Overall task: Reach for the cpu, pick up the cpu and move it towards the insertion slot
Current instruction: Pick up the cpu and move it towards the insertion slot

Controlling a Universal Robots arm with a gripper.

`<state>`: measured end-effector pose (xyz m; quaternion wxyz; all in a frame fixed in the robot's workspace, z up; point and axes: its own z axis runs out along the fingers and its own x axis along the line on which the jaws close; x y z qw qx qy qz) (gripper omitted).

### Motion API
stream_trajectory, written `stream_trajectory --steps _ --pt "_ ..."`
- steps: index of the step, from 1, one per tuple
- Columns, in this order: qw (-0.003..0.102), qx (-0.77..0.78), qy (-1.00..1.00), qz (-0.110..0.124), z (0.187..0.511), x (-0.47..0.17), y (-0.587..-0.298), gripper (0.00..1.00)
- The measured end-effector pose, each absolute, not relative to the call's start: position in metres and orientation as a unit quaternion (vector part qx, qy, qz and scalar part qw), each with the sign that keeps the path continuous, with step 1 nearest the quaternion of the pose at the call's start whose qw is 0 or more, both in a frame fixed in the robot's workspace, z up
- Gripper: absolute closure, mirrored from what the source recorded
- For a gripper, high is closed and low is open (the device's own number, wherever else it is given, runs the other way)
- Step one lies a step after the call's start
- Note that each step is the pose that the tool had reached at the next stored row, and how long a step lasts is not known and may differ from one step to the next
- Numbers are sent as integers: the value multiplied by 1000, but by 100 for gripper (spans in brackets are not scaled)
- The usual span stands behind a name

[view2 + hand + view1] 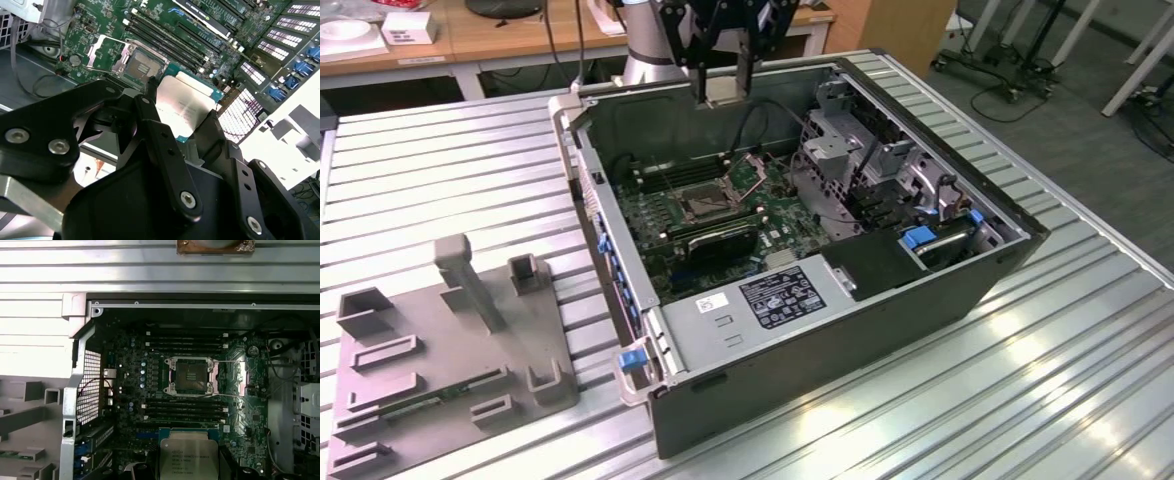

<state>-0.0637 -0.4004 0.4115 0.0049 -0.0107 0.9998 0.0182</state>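
Exterior view shows a ribbed metal table (440, 170) with an open computer case (854, 300) lying on its side, walls rising on all sides of the motherboard (707, 215), drive cages crowding the exterior view's right, so free room is mostly straight above. A grey fixture plate (447, 370) sits well apart on the exterior view's left. The gripper (720, 95) hangs over the case's far wall, clear of the board. The insertion slot (703, 203) lies mid-board, frame open, dark centre exposed, memory slots (182, 407) running along both flanks. Second wrist view adds the close-up: the black fingers (160, 135) pinch the cpu (185, 107) by two opposite edges, silver face toward the camera, tilted, one corner toward the socket (142, 65). First wrist view has the chip (189, 456) square-on, near square so no clear long axis, edges parallel to the slot (191, 375), separated from it by a memory bank.
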Motion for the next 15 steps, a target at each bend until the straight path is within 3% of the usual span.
stream_trajectory --steps 15 --pt "5 -11 1000 18 411 -51 -394 45"
